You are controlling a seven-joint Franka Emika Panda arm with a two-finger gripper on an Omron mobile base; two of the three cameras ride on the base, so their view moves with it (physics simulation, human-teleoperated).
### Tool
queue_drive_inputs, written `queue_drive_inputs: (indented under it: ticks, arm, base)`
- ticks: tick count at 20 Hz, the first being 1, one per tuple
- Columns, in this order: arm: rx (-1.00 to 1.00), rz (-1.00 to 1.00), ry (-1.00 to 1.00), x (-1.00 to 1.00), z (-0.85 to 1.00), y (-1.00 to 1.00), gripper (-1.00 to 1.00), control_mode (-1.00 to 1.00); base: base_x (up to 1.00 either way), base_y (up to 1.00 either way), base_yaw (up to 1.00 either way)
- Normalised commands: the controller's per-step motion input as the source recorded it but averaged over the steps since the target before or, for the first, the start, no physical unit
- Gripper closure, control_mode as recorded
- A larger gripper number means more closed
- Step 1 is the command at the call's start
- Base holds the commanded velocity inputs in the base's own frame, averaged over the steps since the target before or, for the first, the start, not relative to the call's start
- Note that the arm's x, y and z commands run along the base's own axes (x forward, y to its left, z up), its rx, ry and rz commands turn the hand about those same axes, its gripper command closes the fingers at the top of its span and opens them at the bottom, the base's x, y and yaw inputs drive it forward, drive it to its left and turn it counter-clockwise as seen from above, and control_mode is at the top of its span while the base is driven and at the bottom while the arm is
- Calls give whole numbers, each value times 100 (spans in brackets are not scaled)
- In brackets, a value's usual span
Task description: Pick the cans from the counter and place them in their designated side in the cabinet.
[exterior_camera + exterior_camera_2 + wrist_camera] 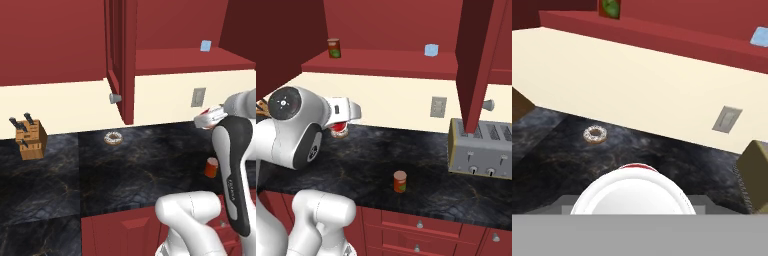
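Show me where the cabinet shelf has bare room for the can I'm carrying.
The shelf is bare between the green-labelled can at its left end and the blue box. Right of the box the open door crowds the way in. On the counter, a red can stands alone with bare room around it.

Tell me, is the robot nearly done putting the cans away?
About halfway. One dark can already stands on the cabinet shelf. The jaws hold a red can above the counter. An orange-red can waits on the counter.
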Motion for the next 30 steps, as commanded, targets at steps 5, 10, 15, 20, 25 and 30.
queue_drive_inputs:
  ticks: [5,10,15,20,25,30]
  arm:
    - [-2,3,-4,0,31,4,100,-100]
    - [-2,2,-8,0,31,4,100,-100]
    - [-2,2,-9,0,32,3,100,-100]
    - [-2,3,-9,0,28,0,100,-100]
    - [-2,3,-8,0,25,4,100,-100]
    - [-2,3,-7,0,23,5,100,-100]
  base:
    - [0,0,0]
    - [0,0,0]
    - [0,0,0]
    - [0,0,0]
    - [0,0,0]
    - [0,0,0]
